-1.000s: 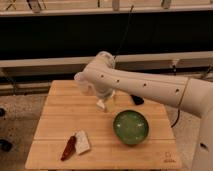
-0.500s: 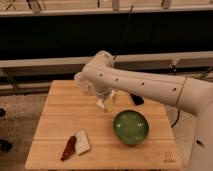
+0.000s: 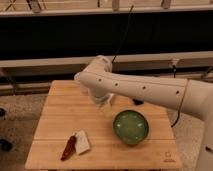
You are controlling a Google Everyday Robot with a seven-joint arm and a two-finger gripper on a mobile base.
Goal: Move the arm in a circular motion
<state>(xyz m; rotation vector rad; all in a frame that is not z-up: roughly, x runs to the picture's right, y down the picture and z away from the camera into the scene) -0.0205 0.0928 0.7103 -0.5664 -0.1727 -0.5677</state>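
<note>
Dark shelving and a pale rail back a wooden desk. The arm comes in from 3 o'clock, its long axis running toward 10 o'clock to a rounded joint above the desk's far edge. Below that bend the jaws hang over mid-desk, at 11 o'clock from the green bowl. Whether they are spread or pressed together I cannot tell. Any circle should likely keep above the bowl.

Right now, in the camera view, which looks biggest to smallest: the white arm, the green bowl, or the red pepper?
1. White arm, though it may sit nearer the camera.
2. Green bowl.
3. Red pepper.
The gripper hangs over the wooden table, near the bowl.
</note>
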